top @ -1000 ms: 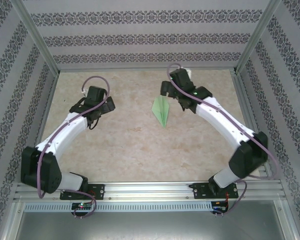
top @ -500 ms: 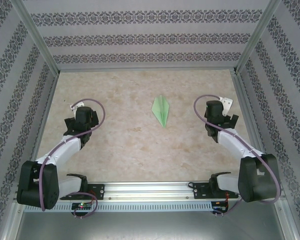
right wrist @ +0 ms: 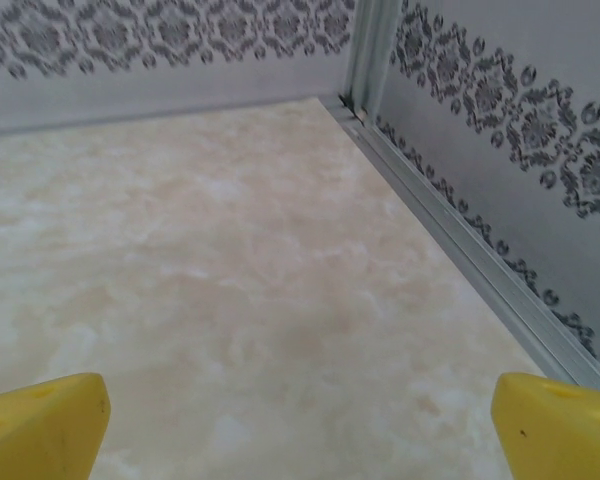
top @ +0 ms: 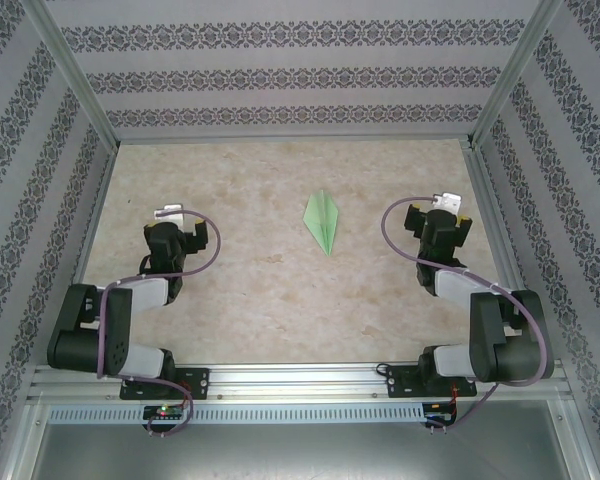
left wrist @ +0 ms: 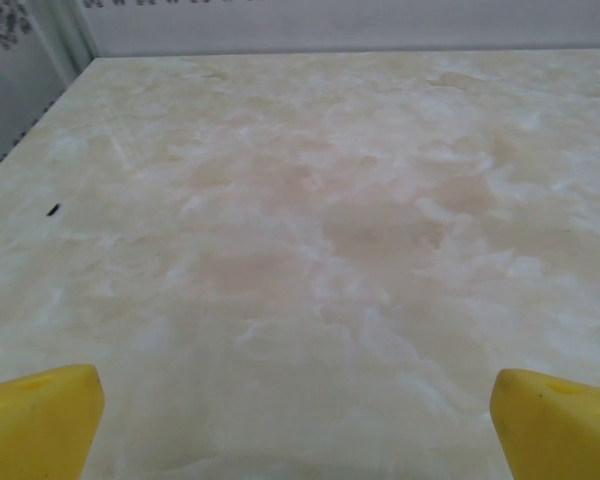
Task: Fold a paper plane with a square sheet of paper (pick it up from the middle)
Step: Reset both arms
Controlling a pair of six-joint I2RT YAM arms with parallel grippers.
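- Paper plane [top: 323,221] – lies flat on the bench [top: 280,290], in the far half and about midway between the left and right edges. It is a pale green kite shape with a centre crease, its slim point toward the near edge. Nothing touches it.
- Left gripper [top: 172,228] – sits near the left edge of the bench, well apart from the plane. In the left wrist view its yellow fingertips [left wrist: 40,420] stand at the two lower corners, spread wide, with bare marbled surface between them; the gripper is released and grasps nothing.
- Right gripper [top: 440,222] – sits near the right edge, also well apart from the plane. Its yellow fingertips [right wrist: 555,425] are likewise spread wide over bare bench; it is released and grasps nothing.
- Small dark speck [left wrist: 53,210] on the bench toward the left edge; what it is cannot be told.
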